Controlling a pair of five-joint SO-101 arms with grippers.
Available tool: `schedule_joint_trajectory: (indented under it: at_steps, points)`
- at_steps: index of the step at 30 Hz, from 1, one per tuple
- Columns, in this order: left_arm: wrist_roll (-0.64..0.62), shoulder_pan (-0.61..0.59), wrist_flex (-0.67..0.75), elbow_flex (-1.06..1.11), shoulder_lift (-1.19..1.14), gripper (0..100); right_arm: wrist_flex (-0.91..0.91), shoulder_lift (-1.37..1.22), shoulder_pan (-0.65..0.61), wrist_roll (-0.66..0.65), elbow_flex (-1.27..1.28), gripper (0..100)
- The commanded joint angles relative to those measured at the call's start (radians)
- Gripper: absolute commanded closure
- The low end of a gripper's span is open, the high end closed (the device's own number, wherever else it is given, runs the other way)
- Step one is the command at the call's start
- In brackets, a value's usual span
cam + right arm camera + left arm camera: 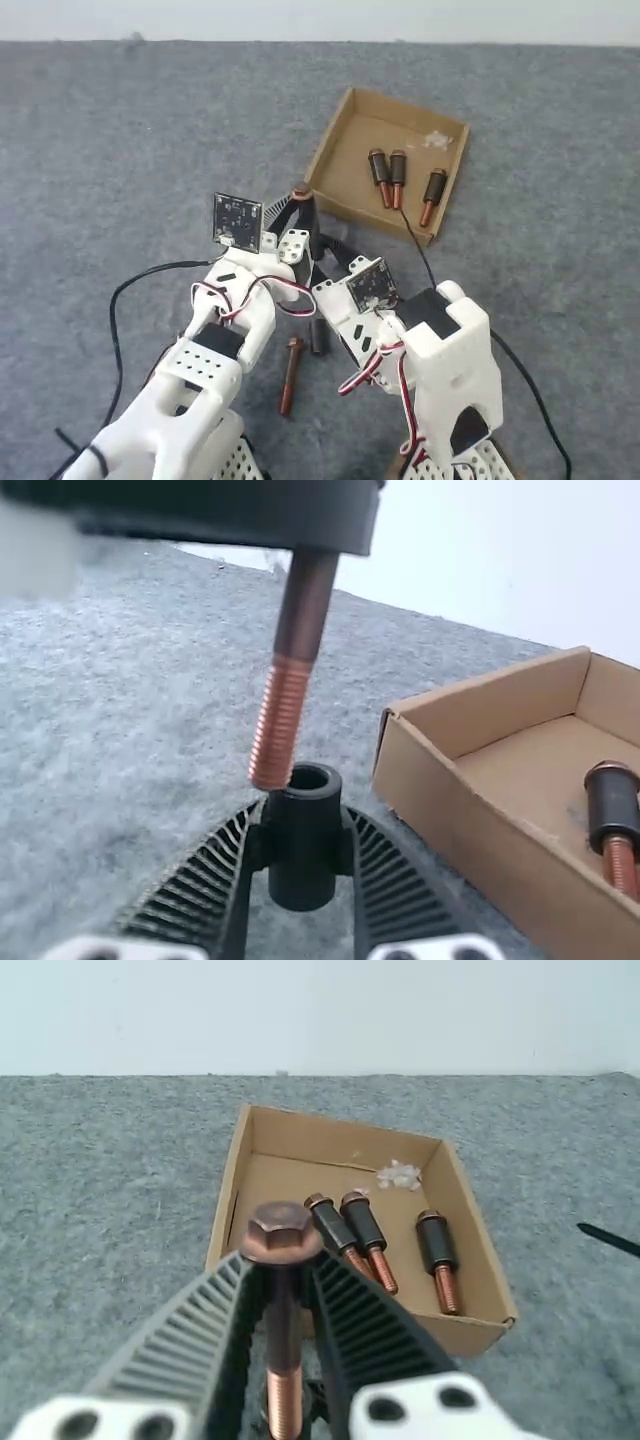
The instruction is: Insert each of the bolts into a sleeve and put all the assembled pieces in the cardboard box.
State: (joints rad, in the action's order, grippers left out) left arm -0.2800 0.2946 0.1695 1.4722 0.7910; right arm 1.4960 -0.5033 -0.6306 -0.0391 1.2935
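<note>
My left gripper is shut on a copper bolt, head up and threads down, just in front of the cardboard box. My right gripper is shut on a black sleeve held upright beneath it. The threaded tip of the bolt sits at the rim of the sleeve's opening, slightly off to one side. In the high view both grippers meet by the box's near corner, the left gripper above the right gripper. Three assembled pieces lie inside the box.
A loose bolt and a loose black sleeve lie on the grey carpet between the two arm bases. A black cable runs over the box's near wall. Some white scraps sit in the box's far corner.
</note>
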Motion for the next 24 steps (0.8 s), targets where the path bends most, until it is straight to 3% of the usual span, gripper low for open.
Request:
schedule_joint_trajectory:
  at_steps: [1, 24]
  points:
    - [-0.008, 0.003, 0.029, -0.012, 0.031, 99, 0.005, 0.068, 0.005, 0.012, 0.005, 99.2]
    - [-0.009, 0.002, 0.081, -0.065, -0.130, 99, -0.073, 0.117, 0.008, 0.054, 0.017, 99.2]
